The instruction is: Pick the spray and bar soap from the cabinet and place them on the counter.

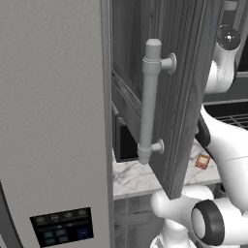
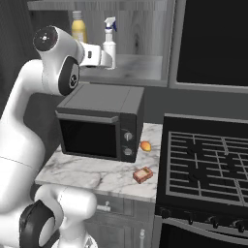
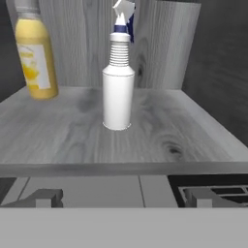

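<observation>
The spray, a white bottle with a blue-and-white trigger head, stands upright on the open cabinet's wooden shelf. My gripper is open at the shelf's front edge, a short way from the bottle and level with it. In the right base view the gripper is still in front of the shelf, short of the spray. The bar soap lies on the marble counter, in front of the microwave's right corner; it also shows as the bar soap in the left base view. The cabinet door hangs open.
A yellow bottle stands at the shelf's back left. A dark microwave sits on the counter under the shelf, with a small orange fruit beside it. The black stovetop lies to the right, the grey fridge to the left.
</observation>
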